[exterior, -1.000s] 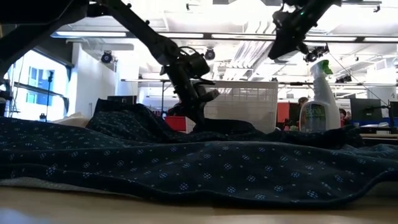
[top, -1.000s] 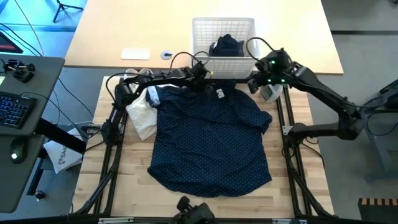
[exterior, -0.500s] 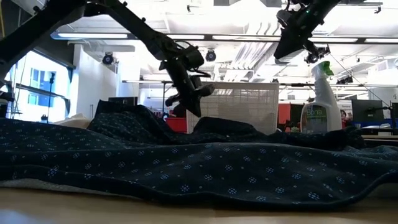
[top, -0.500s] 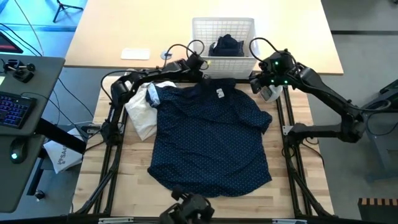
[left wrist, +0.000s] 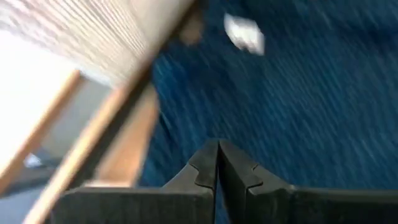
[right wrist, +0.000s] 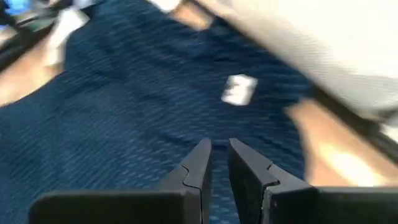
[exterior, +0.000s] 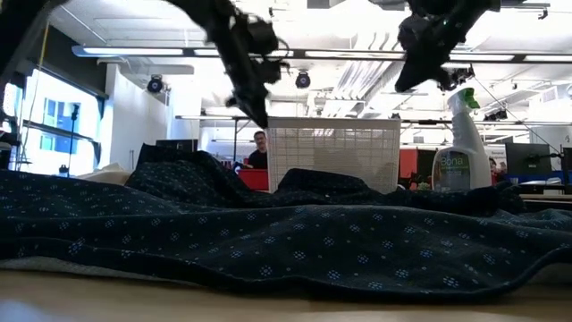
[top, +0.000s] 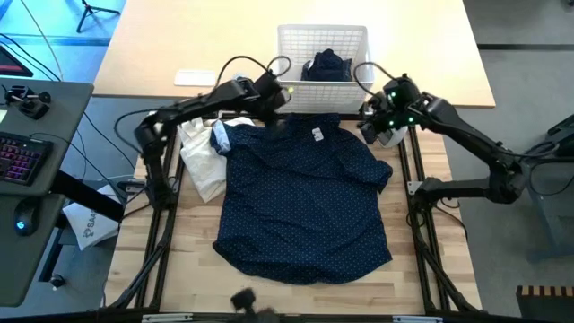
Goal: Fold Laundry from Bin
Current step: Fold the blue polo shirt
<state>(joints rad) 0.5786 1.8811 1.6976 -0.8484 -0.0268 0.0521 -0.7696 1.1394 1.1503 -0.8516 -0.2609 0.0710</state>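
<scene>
Navy shirt with tiny white dots (top: 305,202) is lying spread flat on the pale wooden desk (top: 193,235), filling the centre of the high view, collar end toward the top of the frame, hem toward the bottom, so its long axis is running top to bottom. A small white label (top: 317,135) is showing just inside the collar. One sleeve is sticking out at centre right. The fabric is rumpled, with soft ridges across the low view, and is not yet folded.

Both hands are hovering above the collar edge, clear of the cloth. The left hand (top: 269,90) is sitting upper centre-left, between the collar and the white lattice plastic bin (top: 321,40); its fingers are pressed together with nothing between them. The right hand (top: 381,121) is sitting upper right, beside the bin's right corner and above the right shoulder of the shirt; its fingers are standing almost together with a narrow slit, holding nothing.

Both are about equally near the collar, one per shoulder, so the shirt is lying toward the frame's bottom from each.

A dark navy garment (top: 326,65) is waiting inside the bin. A cream-white cloth bag (top: 202,157) is lying at the shirt's left shoulder.
</scene>
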